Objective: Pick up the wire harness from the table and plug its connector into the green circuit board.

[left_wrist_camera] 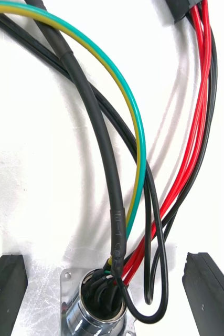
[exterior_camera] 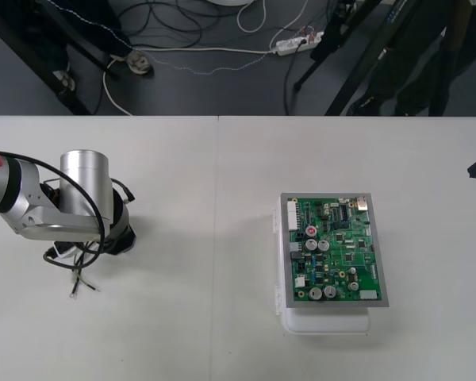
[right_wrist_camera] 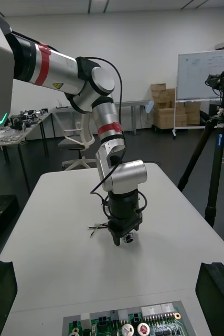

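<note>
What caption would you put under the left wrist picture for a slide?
Left claw, open, poised over the wire harness, its round metal socket between the two fingers on the table.

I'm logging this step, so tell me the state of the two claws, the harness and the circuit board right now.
Left claw: open, low at the table, fingers either side of the socket.
Right claw: open, off at the table's right side.
Wire harness: loose on the table, ungripped, unplugged.
Green circuit board: flat on its white base, harness not plugged in.
</note>
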Tool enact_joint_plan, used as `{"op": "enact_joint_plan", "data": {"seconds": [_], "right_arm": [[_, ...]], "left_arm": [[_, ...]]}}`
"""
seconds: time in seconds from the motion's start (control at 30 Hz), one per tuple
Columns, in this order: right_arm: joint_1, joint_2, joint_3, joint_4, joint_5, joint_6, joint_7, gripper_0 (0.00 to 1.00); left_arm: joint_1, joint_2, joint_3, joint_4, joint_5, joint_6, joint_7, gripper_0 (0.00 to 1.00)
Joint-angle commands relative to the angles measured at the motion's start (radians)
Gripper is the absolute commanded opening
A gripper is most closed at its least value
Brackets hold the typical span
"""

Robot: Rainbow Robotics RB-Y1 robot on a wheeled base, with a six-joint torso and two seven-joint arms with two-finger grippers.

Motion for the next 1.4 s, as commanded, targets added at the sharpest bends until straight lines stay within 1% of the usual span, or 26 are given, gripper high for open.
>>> {"op": "enact_joint_plan", "data": {"seconds": [0.03,0.07,0.13,0.2,0.23,0.27,0.3,0.33,0.37,0.77,0.93,1.17,1.27,1.4], "right_arm": [[-0.017,0.006,0.012,-0.026,-0.018,-0.004,-0.068,1.00],[-0.017,0.006,0.012,-0.026,-0.018,-0.004,-0.068,1.00],[-0.019,0.006,0.012,-0.028,-0.018,-0.004,-0.068,1.00],[-0.017,0.006,0.012,-0.028,-0.018,-0.004,-0.068,1.00],[-0.017,0.006,0.012,-0.026,-0.018,-0.004,-0.068,1.00],[-0.017,0.006,0.012,-0.026,-0.018,-0.004,-0.068,1.00],[-0.017,0.006,0.012,-0.026,-0.018,-0.004,-0.068,1.00],[-0.017,0.006,0.012,-0.026,-0.016,-0.004,-0.068,1.00],[-0.017,0.006,0.012,-0.026,-0.016,-0.004,-0.068,1.00],[-0.017,0.006,0.015,-0.017,-0.015,-0.004,-0.068,1.00],[-0.017,0.006,0.017,-0.017,-0.015,-0.004,-0.068,1.00],[-0.017,0.006,0.015,-0.017,-0.025,-0.004,-0.068,1.00],[-0.017,0.006,0.015,-0.017,-0.025,-0.004,-0.068,1.00],[-0.017,0.006,0.015,-0.017,-0.025,-0.004,-0.068,1.00]], "left_arm": [[0.013,-0.032,-0.001,0.023,-0.010,0.068,-0.084,0.85],[0.014,-0.034,-0.001,0.025,-0.008,0.068,-0.084,0.83],[0.013,-0.037,-0.001,0.029,-0.010,0.068,-0.084,0.71],[0.014,-0.040,-0.001,0.032,-0.011,0.068,-0.084,0.63],[0.016,-0.043,-0.003,0.037,-0.011,0.069,-0.084,0.44],[0.016,-0.045,-0.001,0.038,-0.011,0.069,-0.083,0.38],[0.019,-0.045,-0.001,0.038,-0.011,0.072,-0.084,0.22],[0.019,-0.045,-0.001,0.040,-0.014,0.074,-0.084,0.09],[0.019,-0.046,-0.001,0.041,-0.014,0.077,-0.084,0.00],[0.019,-0.038,0.002,0.071,-0.013,0.079,-0.083,0.00],[0.021,-0.002,0.051,0.072,0.029,0.079,-0.086,0.00],[0.019,0.080,0.137,0.048,0.156,0.063,-0.109,0.00],[0.019,0.135,0.186,0.008,0.200,0.045,-0.112,0.00],[0.019,0.207,0.275,-0.054,0.256,-0.015,-0.110,0.00]]}}
